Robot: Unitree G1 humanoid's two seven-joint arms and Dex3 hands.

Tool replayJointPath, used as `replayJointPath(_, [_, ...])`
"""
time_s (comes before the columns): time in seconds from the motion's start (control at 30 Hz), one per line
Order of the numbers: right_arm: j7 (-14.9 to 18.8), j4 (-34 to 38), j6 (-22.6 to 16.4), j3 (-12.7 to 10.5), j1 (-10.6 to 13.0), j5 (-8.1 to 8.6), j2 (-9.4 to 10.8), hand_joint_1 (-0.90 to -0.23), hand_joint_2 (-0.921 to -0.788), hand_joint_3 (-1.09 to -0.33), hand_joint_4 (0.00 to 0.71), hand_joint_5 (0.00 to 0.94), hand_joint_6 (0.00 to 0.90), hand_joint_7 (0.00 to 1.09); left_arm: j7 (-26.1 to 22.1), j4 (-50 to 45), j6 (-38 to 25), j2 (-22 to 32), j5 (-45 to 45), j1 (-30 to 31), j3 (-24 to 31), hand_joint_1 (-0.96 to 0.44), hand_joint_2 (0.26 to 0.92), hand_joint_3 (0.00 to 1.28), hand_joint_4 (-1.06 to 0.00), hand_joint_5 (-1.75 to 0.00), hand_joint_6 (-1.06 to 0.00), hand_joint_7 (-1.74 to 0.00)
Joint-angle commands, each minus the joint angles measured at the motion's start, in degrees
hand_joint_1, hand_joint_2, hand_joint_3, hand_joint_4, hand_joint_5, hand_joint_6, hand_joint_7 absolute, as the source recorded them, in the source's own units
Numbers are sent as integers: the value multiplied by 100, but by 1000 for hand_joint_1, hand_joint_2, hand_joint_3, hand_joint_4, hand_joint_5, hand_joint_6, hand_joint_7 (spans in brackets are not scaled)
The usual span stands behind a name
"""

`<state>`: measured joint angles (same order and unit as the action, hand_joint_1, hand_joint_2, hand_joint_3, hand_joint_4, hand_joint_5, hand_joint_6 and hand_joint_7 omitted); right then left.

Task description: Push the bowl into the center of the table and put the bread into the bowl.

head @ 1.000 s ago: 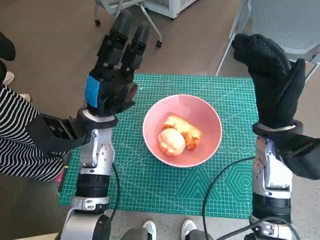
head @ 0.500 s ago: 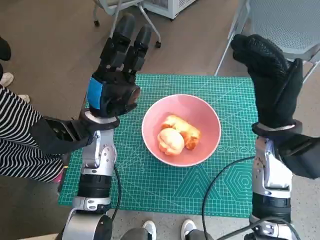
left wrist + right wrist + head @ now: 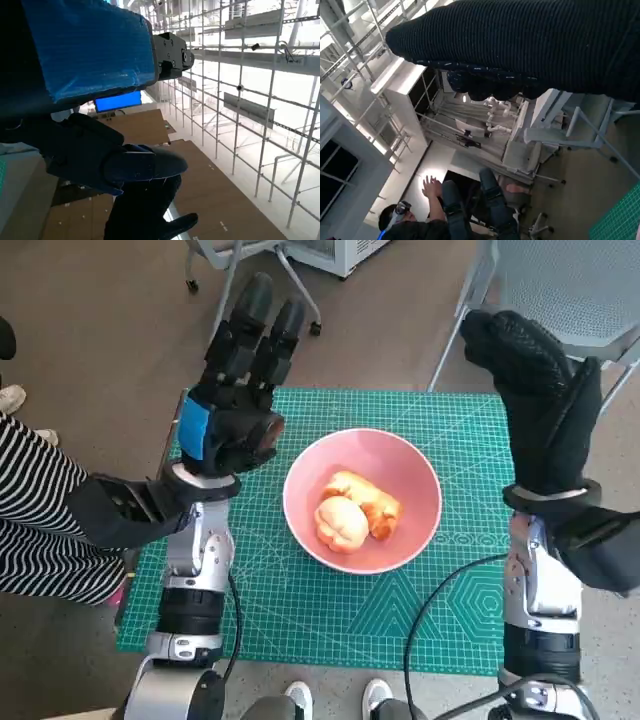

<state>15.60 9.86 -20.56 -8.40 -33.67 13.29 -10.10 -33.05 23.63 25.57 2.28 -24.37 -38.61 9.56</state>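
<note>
The left hand (image 3: 235, 405), raised above the bench (image 3: 300, 620), hides part of the green mat near its far left corner. The right hand (image 3: 540, 410) covers the mat's far right edge. The chair (image 3: 570, 290) beyond is cut off by the head view's top and right edges. A person's striped clothing (image 3: 35, 530) runs off the left edge. Part of the bread (image 3: 355, 512) lies out of sight against the pink bowl's (image 3: 420, 480) floor.

A pale pink round bowl (image 3: 400, 472) holds golden-brown bread rolls (image 3: 357, 511) shading to cream. The surface (image 3: 300, 610) under it is a teal-green mat with thin pale grid lines. The black left hand (image 3: 232, 415) wears bright blue tape; the right hand (image 3: 545, 400) wears a black knitted glove. Black-and-white striped cloth (image 3: 35, 530) shows beside a brown floor (image 3: 100, 320).
</note>
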Motion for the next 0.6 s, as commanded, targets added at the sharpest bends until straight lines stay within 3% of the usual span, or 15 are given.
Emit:
replayJointPath(0.03, [-3, 100, 3, -32, 107, -10, -8, -691, -921, -657, 212, 1, 122, 537, -8, -30, 115, 14, 134, 15, -72, -676, 921, 378, -39, -5, -93, -17])
replayJointPath(0.5, [4, 178, -144, -41, 218, -25, 6, -685, -921, -658, 216, 2, 131, 545, -41, -156, -90, -21, 101, 62, -188, -621, 921, 174, -47, -7, -103, -62])
replayJointPath(0.6, [-16, 165, -162, -31, 234, -46, 13, -686, -921, -659, 217, 3, 129, 544, 30, -231, -73, -13, 208, 86, -233, -609, 921, 149, -56, -8, -46, -209])
